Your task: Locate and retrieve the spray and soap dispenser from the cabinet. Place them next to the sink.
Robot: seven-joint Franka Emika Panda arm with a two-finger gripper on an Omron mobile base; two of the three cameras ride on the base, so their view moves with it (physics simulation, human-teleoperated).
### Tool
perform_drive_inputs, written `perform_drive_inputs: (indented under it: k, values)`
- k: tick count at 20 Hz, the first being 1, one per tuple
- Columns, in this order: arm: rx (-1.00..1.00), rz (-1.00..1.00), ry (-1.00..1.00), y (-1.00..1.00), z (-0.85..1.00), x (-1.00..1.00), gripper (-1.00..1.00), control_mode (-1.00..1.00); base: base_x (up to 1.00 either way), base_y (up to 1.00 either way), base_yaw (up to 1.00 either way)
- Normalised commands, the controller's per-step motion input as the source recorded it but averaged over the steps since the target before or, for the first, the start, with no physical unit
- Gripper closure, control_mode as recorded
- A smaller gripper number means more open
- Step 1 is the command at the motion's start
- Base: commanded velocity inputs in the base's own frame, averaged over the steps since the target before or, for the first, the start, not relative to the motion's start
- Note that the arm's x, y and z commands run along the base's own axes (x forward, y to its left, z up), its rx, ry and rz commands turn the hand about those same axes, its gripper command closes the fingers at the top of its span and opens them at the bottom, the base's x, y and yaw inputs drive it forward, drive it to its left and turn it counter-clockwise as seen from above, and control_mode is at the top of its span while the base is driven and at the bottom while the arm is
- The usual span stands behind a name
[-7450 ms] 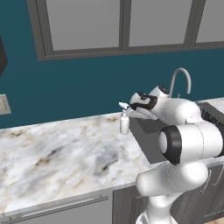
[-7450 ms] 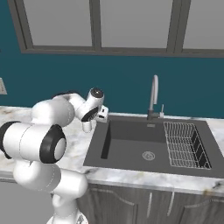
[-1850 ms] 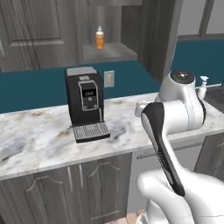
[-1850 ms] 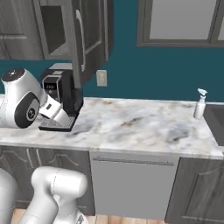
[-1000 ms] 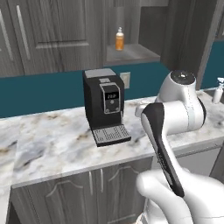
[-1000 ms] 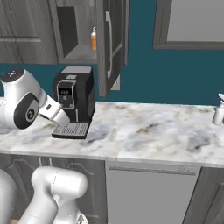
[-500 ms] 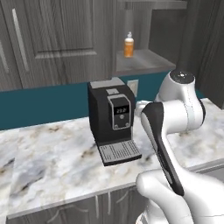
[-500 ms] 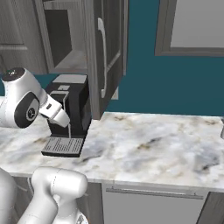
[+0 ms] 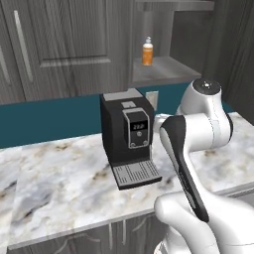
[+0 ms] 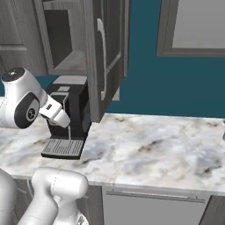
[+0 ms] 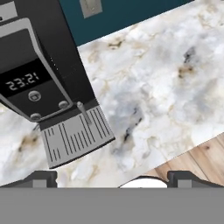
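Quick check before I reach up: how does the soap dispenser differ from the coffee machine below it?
The soap dispenser is a small orange bottle with a white pump; the coffee machine is a far bigger black box with a silver panel. The dispenser stands in the cabinet nook, while the machine sits on the marble counter. Both stand upright.

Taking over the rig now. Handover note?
Gripper: open, empty, over the marble counter by the black coffee machine.
Orange soap dispenser with white pump: upright on the open shelf of the dark grey wall cabinet, above the machine.
Done: white spray bottle was stood on the counter near the sink earlier; the base has since driven here.
Left: fetch the dispenser and set it next to the sink.
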Motion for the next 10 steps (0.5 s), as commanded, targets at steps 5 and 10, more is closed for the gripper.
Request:
perform_drive_inputs:
  k: [5, 10]
  values:
    - [0.00, 0.00, 0.00, 0.00, 0.00, 0.00, -1.00, 1.00, 0.73, 0.00, 0.00]
    - [0.00, 0.00, 0.00, 0.00, 0.00, 0.00, -1.00, 1.00, 0.70, 0.00, 0.00]
